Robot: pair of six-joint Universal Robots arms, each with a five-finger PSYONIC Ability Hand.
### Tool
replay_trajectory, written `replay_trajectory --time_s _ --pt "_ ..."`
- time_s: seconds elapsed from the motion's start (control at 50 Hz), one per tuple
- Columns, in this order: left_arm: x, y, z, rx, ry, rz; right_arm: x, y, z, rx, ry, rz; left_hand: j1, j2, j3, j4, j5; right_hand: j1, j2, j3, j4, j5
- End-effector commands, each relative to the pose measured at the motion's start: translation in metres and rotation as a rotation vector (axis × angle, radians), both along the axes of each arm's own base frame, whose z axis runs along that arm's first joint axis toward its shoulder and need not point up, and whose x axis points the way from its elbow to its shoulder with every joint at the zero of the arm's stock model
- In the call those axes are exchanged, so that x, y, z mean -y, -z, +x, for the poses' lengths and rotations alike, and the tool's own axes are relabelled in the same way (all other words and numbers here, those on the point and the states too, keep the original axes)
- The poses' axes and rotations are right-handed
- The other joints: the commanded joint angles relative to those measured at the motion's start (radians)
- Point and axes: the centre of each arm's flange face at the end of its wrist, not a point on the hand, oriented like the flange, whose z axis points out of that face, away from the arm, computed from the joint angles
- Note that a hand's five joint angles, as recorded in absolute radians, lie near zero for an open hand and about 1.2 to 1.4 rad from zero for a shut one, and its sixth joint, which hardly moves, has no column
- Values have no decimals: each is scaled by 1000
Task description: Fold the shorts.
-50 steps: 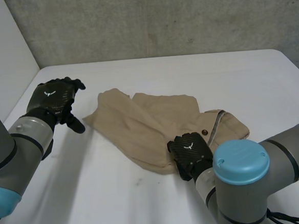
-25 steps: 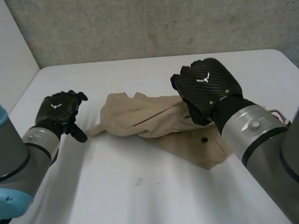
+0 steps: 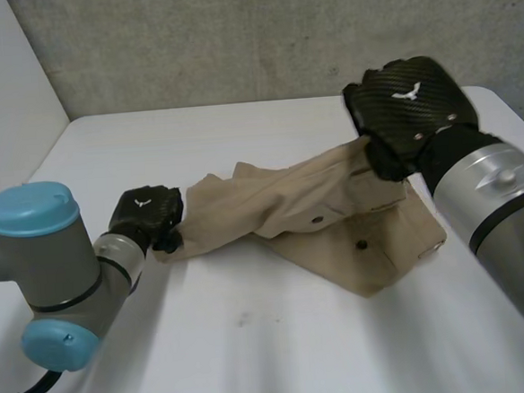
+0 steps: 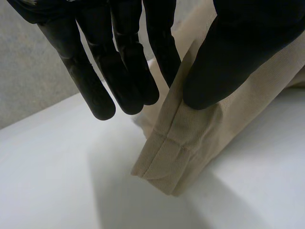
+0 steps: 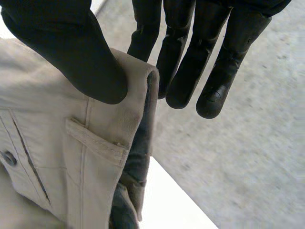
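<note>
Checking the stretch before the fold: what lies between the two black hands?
In the head view, beige fabric shorts stretch from the left hand at a leg hem to the right hand at the waistband.

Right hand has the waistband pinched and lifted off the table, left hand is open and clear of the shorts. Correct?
Not quite. The left hand is not open and clear: the left wrist view shows its thumb and fingers pinching the shorts at a leg hem. The rest holds: the right hand has the waistband pinched and lifted off the table.
</note>
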Motion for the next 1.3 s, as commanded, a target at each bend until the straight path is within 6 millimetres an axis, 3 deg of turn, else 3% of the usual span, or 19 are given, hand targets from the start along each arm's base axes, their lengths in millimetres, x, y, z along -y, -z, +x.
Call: replay_trajectory --time_s 0.02,0.1,0.28,0.34,0.42,0.58,0.6,0.68,0.74,0.78,0.82,0.84,0.88,0.9,0.98,1.02,1.12,1.2,1.3 --pt "-18 -75 8 -65 -4 -145 19 -4 -13 9 66 -10 257 205 212 200 261 451 222 218 205 233" --pt "-36 -136 17 -130 -13 -302 20 -18 -13 29 67 -53 257 205 212 200 261 451 222 218 205 233" --pt "-109 -280 47 -307 -15 -689 -5 -108 -33 159 90 -300 257 205 212 200 261 451 222 218 205 233" --pt "-120 -295 51 -342 -13 -711 -10 -121 -40 166 103 -330 257 205 212 200 261 451 222 218 205 233" --pt "-116 -289 49 -335 -6 -667 2 -108 -48 67 142 -256 257 205 212 200 261 451 222 218 205 233" --pt "-43 -184 21 -188 -15 -322 46 -24 -26 -163 95 22 257 205 212 200 261 451 222 218 205 233" --pt "-30 -163 15 -161 -17 -262 49 -18 -24 -172 89 36 257 205 212 200 261 451 222 218 205 233" --pt "1 -129 2 -95 -11 -205 72 2 -13 -166 89 58 257 205 212 200 261 451 222 218 205 233" --pt "20 -131 -8 -80 -5 -254 96 0 -4 -95 105 -30 257 205 212 200 261 451 222 218 205 233" --pt "40 -155 -16 -106 -7 -365 107 -10 1 -35 116 -105 257 205 212 200 261 451 222 218 205 233" --pt "47 -181 -21 -141 -9 -468 117 -28 3 41 137 -201 257 205 212 200 261 451 222 218 205 233" --pt "52 -214 -22 -192 -34 -587 120 -40 3 80 154 -255 257 205 212 200 261 451 222 218 205 233" --pt "54 -248 -19 -248 -69 -709 127 -77 1 194 204 -419 257 205 212 200 261 451 222 218 205 233" --pt "53 -263 -18 -275 -85 -769 127 -102 -1 258 229 -520 257 205 212 200 261 451 222 218 205 233" --pt "24 -344 0 -427 -171 -1047 111 -152 -8 361 230 -692 257 205 212 200 261 451 222 218 205 233" --pt "10 -355 4 -437 -169 -1065 107 -158 -7 365 218 -704 257 205 212 200 261 451 222 218 205 233" --pt "-9 -340 14 -396 -165 -1002 105 -142 -6 301 200 -609 257 205 212 200 261 451 222 218 205 233" --pt "-22 -307 16 -345 -134 -909 102 -110 -7 207 192 -450 257 205 212 200 261 451 222 218 205 233" --pt "-30 -240 16 -244 -117 -708 96 -48 -6 74 153 -204 257 205 212 200 261 451 222 218 205 233"
